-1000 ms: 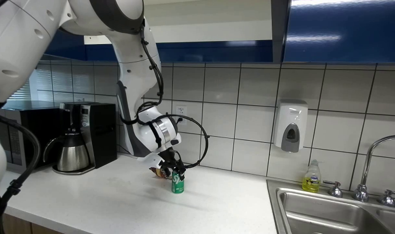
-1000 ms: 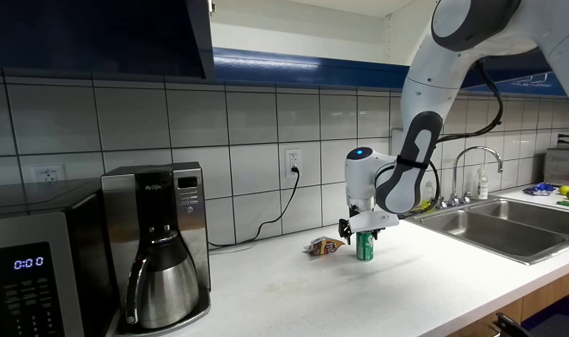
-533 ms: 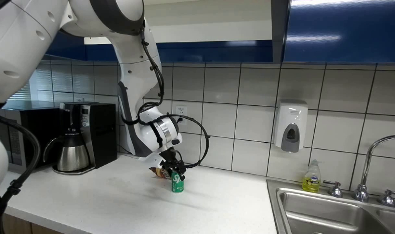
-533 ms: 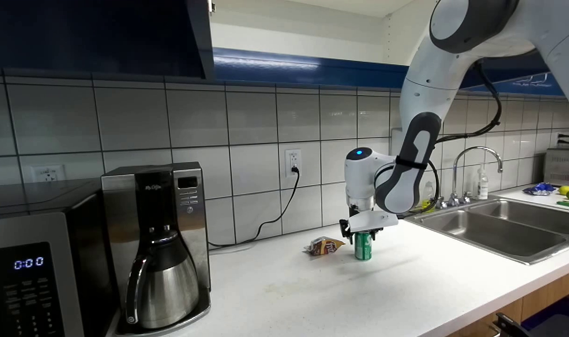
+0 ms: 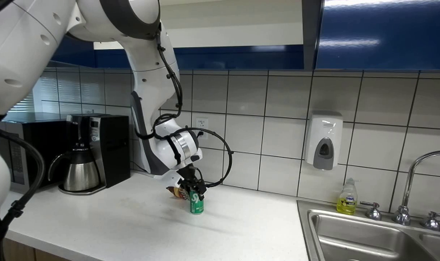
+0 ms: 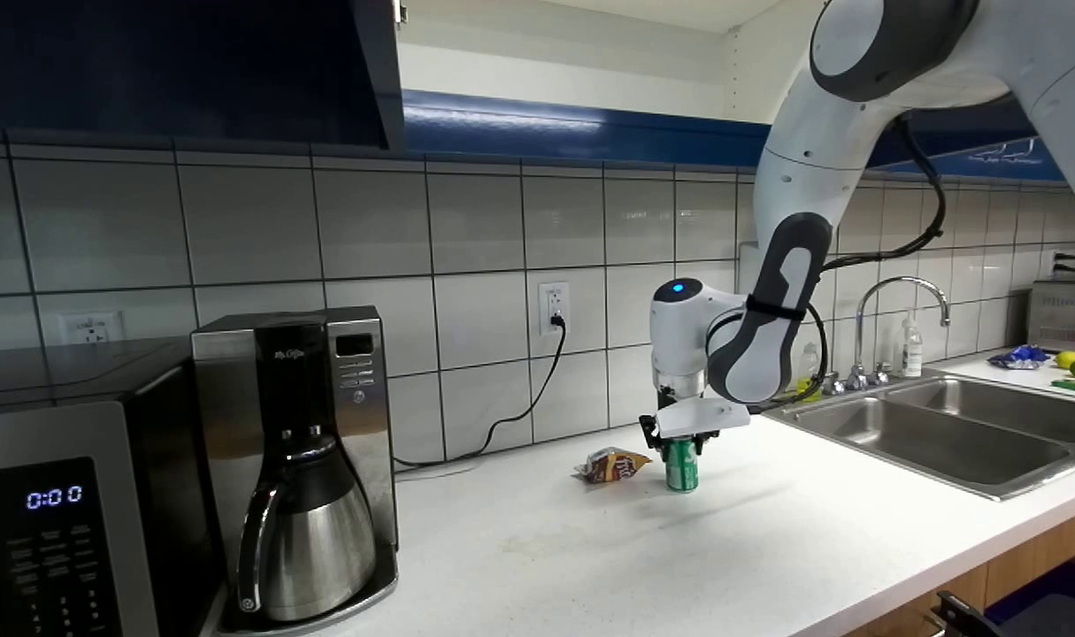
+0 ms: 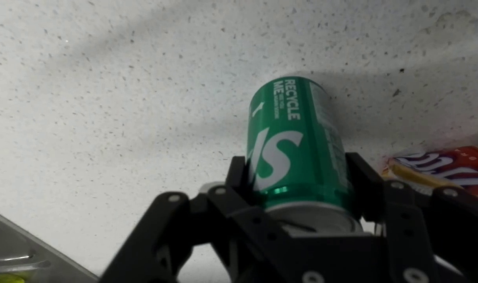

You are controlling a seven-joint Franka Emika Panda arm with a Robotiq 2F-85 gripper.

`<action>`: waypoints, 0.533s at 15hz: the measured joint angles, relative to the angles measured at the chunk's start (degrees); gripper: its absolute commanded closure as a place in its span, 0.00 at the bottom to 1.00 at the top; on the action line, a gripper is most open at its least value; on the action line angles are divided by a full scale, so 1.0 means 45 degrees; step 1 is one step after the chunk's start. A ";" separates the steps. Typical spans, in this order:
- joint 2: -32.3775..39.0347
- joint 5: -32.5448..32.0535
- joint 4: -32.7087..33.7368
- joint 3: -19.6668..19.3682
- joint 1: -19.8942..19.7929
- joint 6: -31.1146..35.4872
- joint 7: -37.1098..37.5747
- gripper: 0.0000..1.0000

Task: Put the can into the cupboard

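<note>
Nearest in the wrist view: a pincer (image 7: 296, 169), clamped on the can (image 7: 288, 118), with one black finger (image 7: 236, 175) against each side. Progress, judged from this grip: reaching and grasping apparently done; lifting, carrying up to the cupboard (image 6: 546, 71), setting down and letting go all left. Position of the can relative to the pincer: upper part between the fingers, silvery lid (image 7: 321, 216) toward six o'clock and close to the pincer's body, lower part reaching out past the fingertips toward twelve o'clock. Upright below the pincer in both exterior views, with the base on the counter (image 5: 143, 224) or very near it — any thin gap too small to tell.

Next outward, beside the can but apart from it: a snack packet (image 7: 443, 169) at three o'clock in the wrist view; some risk of a brush from the nearer finger during the lift. Farther off in an exterior view: a sink (image 5: 307, 232), toward three o'clock from the can. Well apart toward nine o'clock in an exterior view: a coffee maker (image 6: 303, 478).

Farthest, high up between eleven and twelve o'clock in an exterior view: the cupboard, open at the front, white interior in sight above a blue lower rail (image 6: 581, 131). Probably called for next — a long upward carry, with care at that rail.
</note>
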 measured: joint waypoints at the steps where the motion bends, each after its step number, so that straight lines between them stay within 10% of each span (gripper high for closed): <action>1: -0.0001 0.0017 -0.0003 0.0029 0.0011 0.0002 0.0000 0.61; 8: -0.0971 0.1261 -0.0830 0.1047 0.0020 -0.0049 -0.0486 0.61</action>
